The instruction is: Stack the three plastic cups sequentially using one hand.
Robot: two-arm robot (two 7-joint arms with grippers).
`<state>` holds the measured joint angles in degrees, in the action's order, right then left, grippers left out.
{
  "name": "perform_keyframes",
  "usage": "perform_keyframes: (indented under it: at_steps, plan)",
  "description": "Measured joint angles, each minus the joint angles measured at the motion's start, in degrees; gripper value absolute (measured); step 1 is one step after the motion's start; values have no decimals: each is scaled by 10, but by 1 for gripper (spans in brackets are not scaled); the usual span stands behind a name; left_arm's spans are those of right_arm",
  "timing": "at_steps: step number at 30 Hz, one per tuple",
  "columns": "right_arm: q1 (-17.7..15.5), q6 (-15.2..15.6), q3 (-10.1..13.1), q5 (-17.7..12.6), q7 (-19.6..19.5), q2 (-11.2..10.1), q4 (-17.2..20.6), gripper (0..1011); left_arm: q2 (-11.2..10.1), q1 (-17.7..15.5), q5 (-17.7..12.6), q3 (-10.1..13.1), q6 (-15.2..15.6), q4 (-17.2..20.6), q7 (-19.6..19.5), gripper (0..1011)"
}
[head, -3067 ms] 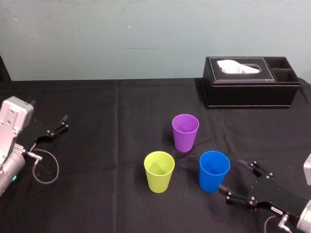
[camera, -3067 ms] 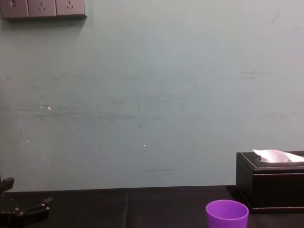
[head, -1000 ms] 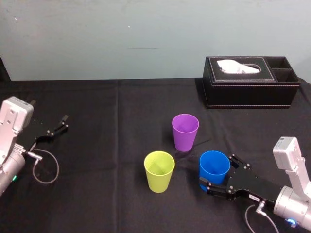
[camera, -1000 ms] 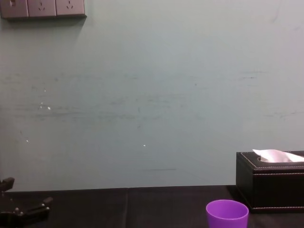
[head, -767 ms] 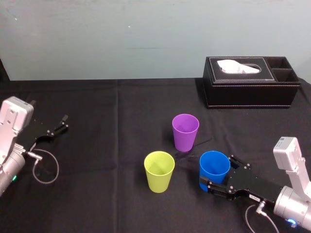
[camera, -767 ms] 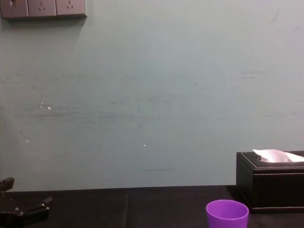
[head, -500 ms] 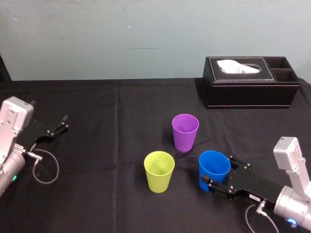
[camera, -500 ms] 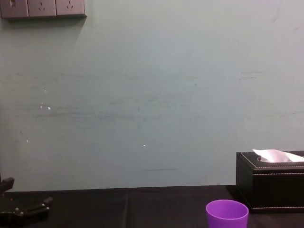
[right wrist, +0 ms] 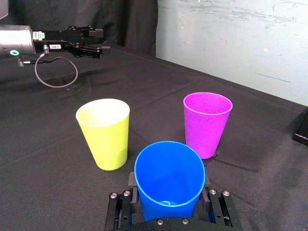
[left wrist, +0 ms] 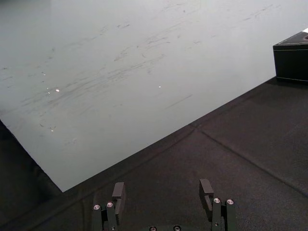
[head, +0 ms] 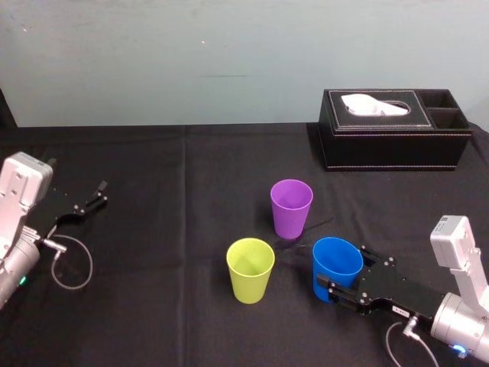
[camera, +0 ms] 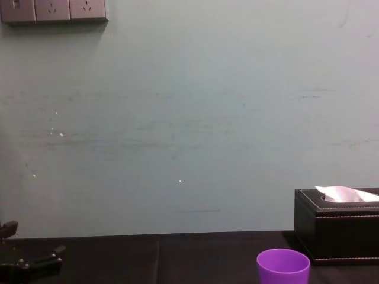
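Observation:
Three plastic cups stand close together mid-table on the black cloth. The purple cup (head: 291, 208) (right wrist: 207, 122) (camera: 283, 266) is farthest back. In front of it to the left is the yellow-green cup (head: 250, 269) (right wrist: 103, 132). The blue cup (head: 337, 267) (right wrist: 169, 180) is front right and leans slightly. My right gripper (head: 341, 277) (right wrist: 169, 199) is shut on the blue cup, one finger against each side of its lower wall. My left gripper (head: 88, 202) (left wrist: 162, 192) rests open and empty at the table's far left.
A black tissue box (head: 393, 130) (camera: 337, 225) with a white tissue sits at the back right against the wall. A cable loop (head: 72, 264) lies beside the left arm. Bare black cloth (head: 168, 191) stretches between the left gripper and the cups.
The right gripper's fingers have closed in on the blue cup, which now leans a little. The other two cups and the left arm have not moved.

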<state>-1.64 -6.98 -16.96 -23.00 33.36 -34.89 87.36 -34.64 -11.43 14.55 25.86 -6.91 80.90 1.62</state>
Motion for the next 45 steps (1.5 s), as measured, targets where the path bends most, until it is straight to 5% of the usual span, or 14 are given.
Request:
perform_keyframes:
  at_steps: [13,18,27,45]
  plan:
    - [-26,6,27,-8,-27,-12,58,726,0,0,0,0,0,0,0,1010]
    - [-31,38,41,-9,-45,-24,97,726,0,0,0,0,0,0,0,1010]
    - [0,114,44,-4,-69,-33,137,726,0,0,0,0,0,0,0,1010]
    - [93,162,2,19,-83,1,128,724,0,0,0,0,0,0,0,1010]
